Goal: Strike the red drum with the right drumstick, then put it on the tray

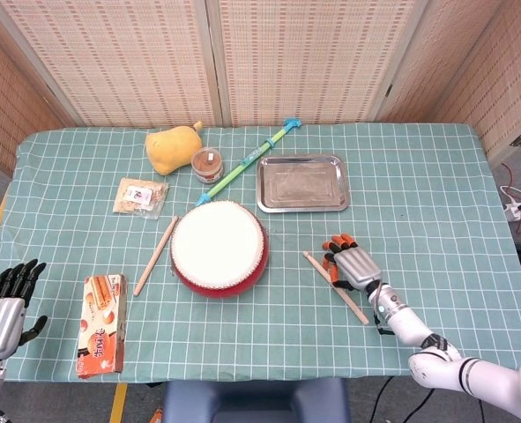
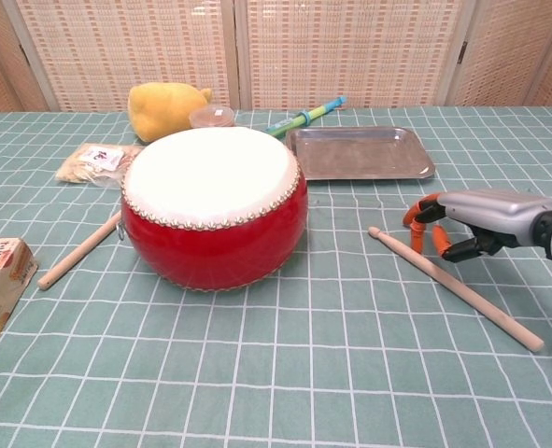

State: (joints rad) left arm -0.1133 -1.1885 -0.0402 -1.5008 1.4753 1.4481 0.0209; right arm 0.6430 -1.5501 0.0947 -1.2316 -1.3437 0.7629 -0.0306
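Observation:
The red drum (image 1: pixel 219 247) (image 2: pixel 215 205) with its white skin stands at the table's middle. To its right the right drumstick (image 1: pixel 356 310) (image 2: pixel 467 294) lies flat on the green cloth, pointing diagonally. My right hand (image 1: pixel 348 262) (image 2: pixel 462 224) hovers low over the stick's upper half. Its orange-tipped fingers arch down and touch the stick, and the stick is not lifted. The empty metal tray (image 1: pixel 301 183) (image 2: pixel 360 152) sits behind the stick. At the table's front left corner my left hand (image 1: pixel 0 304) holds nothing, fingers spread.
A second drumstick (image 1: pixel 156 255) (image 2: pixel 79 250) lies left of the drum. Behind it are a yellow plush (image 1: pixel 172 148), a small jar (image 1: pixel 208 164), a green-blue flute (image 1: pixel 247 163) and a snack bag (image 1: pixel 140 196). A biscuit box (image 1: pixel 103 322) lies front left.

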